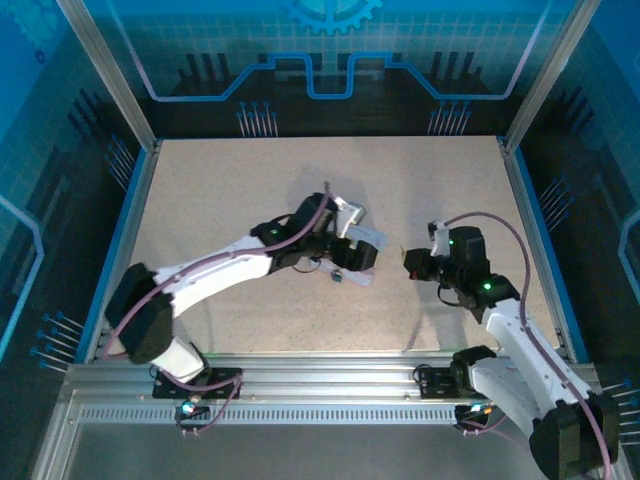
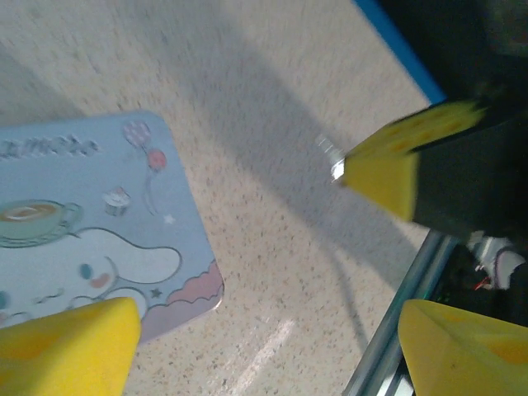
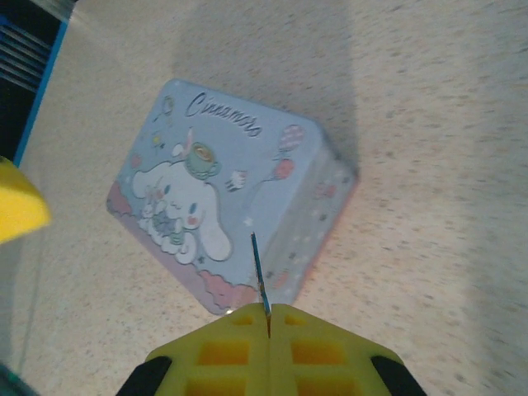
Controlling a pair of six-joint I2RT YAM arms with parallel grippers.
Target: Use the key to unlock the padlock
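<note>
The speckled table (image 1: 220, 190) spreads across the overhead view. The left arm (image 1: 220, 265) reaches in from the lower left toward the centre, while the right arm (image 1: 520, 330) comes up from the lower right, and their ends sit close together in mid-frame.

On to the pastel tin (image 3: 223, 190): it lies flat on the table in the middle of the right wrist view, cartoon lid up, one corner pointing to the bottom of the frame. In the left wrist view it lies at the left edge.

The left gripper (image 2: 264, 355) is released. Its yellow fingertips (image 2: 66, 346) stand wide apart in the two bottom corners of the left wrist view, with bare table between them and the tin's corner just above the left-hand one.

The right gripper (image 3: 268, 330) is clenched, yellow pads pressed together at the bottom centre of its own view, and they are pinching the key (image 3: 258, 272). That thin dark sliver sticks up from the pads, its tip over the tin's lid near the lower corner.
</note>
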